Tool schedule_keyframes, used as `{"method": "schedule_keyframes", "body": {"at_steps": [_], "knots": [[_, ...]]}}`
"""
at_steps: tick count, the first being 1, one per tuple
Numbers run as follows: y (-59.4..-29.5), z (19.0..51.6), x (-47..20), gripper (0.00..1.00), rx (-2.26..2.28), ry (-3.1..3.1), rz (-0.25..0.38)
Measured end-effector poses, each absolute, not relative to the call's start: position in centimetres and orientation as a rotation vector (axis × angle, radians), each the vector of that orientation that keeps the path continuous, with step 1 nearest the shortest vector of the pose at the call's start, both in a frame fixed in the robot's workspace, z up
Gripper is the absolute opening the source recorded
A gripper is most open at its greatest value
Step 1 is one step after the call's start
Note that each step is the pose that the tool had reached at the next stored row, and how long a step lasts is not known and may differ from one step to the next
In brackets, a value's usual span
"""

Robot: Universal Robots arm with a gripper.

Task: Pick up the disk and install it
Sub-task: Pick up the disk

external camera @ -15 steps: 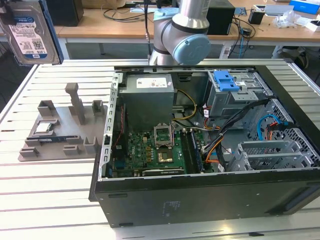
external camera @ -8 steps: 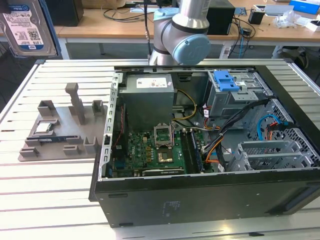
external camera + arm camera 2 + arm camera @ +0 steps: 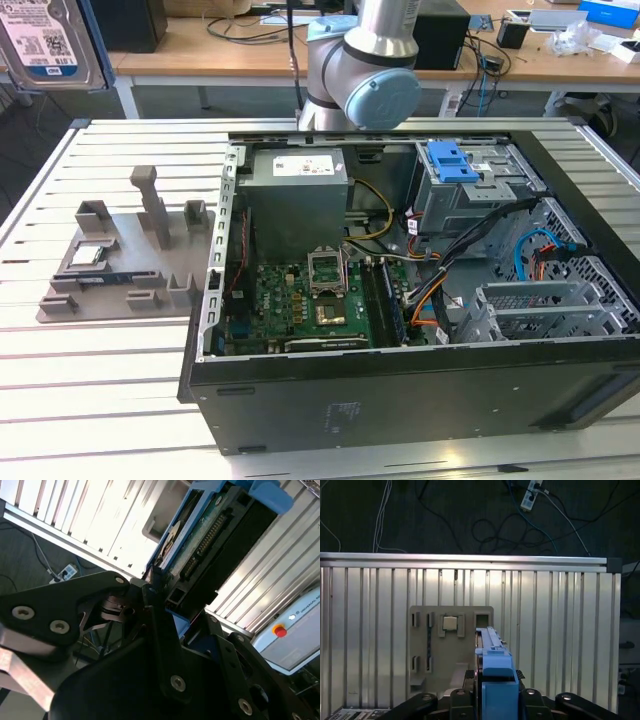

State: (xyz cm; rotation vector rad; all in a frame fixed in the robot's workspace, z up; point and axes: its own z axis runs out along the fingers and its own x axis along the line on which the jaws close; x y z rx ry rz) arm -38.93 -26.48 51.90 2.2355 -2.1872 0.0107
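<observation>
The disk (image 3: 42, 38), a silver drive with a white-and-blue label in a blue frame, hangs high at the exterior view's far left, above the table. In the second wrist view the disk (image 3: 200, 535) is seen edge-on, green circuit board showing, and my gripper (image 3: 162, 592) is shut on its lower end. The first wrist view shows the disk's blue frame edge (image 3: 495, 677) rising between the black fingers (image 3: 457, 696) of my gripper (image 3: 492, 692), to the right of the grey parts holder (image 3: 470, 652).
The open computer case (image 3: 520, 400) takes up the middle and the exterior view's right, with a blue caddy (image 3: 452, 160) in its drive cage. The grey parts holder (image 3: 150, 255) lies left of it, carrying a small square chip (image 3: 88, 255). The arm (image 3: 365, 70) rises behind the case.
</observation>
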Motion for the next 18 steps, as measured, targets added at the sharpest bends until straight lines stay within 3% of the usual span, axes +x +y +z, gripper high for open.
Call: {"method": "schedule_keyframes", "body": {"at_steps": [18], "knots": [[-26.3, 57.2, -38.9, 0.37, 2.233, -2.185, 0.016]]}}
